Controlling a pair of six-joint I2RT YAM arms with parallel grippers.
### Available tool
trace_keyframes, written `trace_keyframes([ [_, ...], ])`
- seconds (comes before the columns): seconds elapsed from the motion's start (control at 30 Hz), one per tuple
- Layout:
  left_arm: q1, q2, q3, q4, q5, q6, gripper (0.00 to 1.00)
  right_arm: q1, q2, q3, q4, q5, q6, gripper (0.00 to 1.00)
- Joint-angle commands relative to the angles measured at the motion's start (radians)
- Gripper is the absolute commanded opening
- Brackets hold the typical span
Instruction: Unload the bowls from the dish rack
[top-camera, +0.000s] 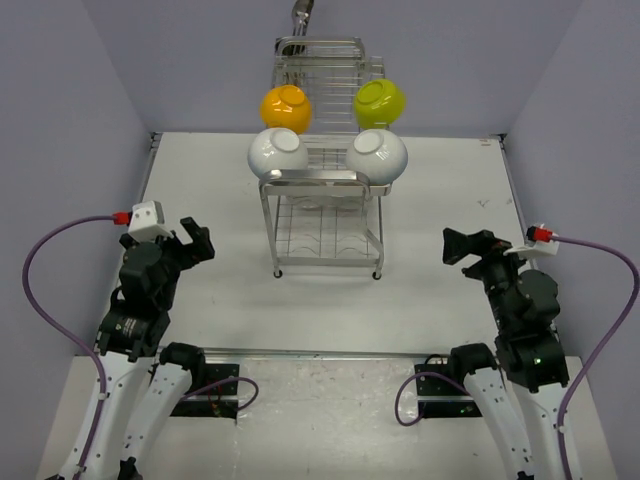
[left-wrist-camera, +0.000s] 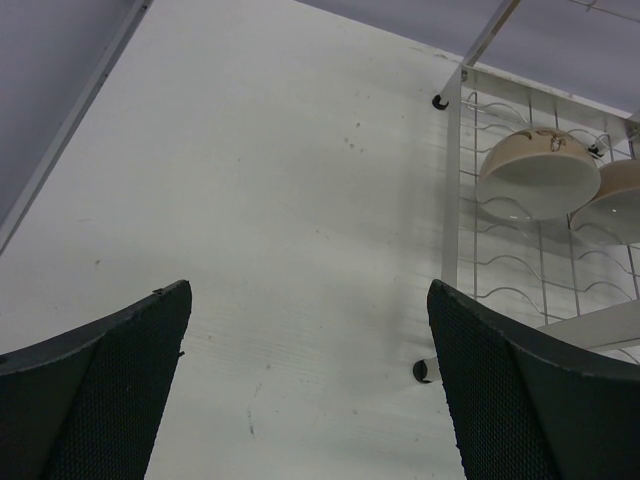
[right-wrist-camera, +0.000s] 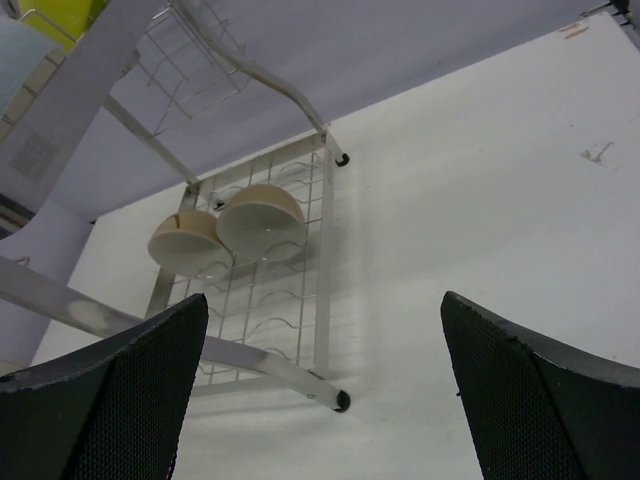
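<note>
Black textured fingers of the left gripper are looming closest, standing wide apart with nothing between them. The right gripper is gaping just as wide and is also holding nothing.

Beyond them the dish rack is standing on its slim legs midway between the table's left and right edges, reaching back toward the far edge. Its upper tier is carrying four of the bowls. An orange-yellow bowl is sitting at the back left and a lime green bowl at the back right. One white bowl is sitting at the front left and another white bowl at the front right, both showing their foot rings upward. On the lower tier two more pale bowls are leaning on edge in the wire slots, just beside each other: one nearer the rack's left side, the second partly cut off by the picture's edge. Whether they are touching I cannot tell.

The white table is lying bare around the rack's feet, showing a few faint scuffs. Pale lavender walls are closing in on three sides.

Both arms are crouching folded near the table's near edge, well apart from the rack, one on each side. Each gripper is pointing inward toward it, and a purple cable is looping out from the left wrist.
</note>
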Motion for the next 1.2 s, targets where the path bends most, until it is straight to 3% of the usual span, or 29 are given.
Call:
trace_keyframes([
  [0.0, -0.007, 0.011, 0.004, 0.045, 0.014, 0.013, 1.0, 0.005, -0.016, -0.064, 0.138, -0.088, 0.092, 0.99],
  [0.2, -0.007, 0.014, 0.003, 0.051, 0.027, 0.016, 1.0, 0.005, 0.093, -0.106, 0.253, -0.133, 0.221, 0.99],
  [0.37, -0.007, 0.028, 0.003, 0.046, 0.027, 0.016, 1.0, 0.003, 0.207, -0.194, 0.52, -0.265, 0.408, 0.99],
  [0.57, -0.007, 0.045, 0.0, 0.048, 0.031, 0.016, 1.0, -0.005, 0.394, -0.288, 0.828, -0.215, 0.649, 0.95],
  [0.87, -0.007, 0.055, -0.004, 0.052, 0.042, 0.017, 1.0, -0.026, 0.837, -0.153, 0.947, -0.285, 1.187, 0.88],
  [1.17, -0.007, 0.08, 0.0, 0.049, 0.027, 0.02, 1.0, 0.012, 1.168, 0.044, 0.993, -0.394, 1.443, 0.83],
])
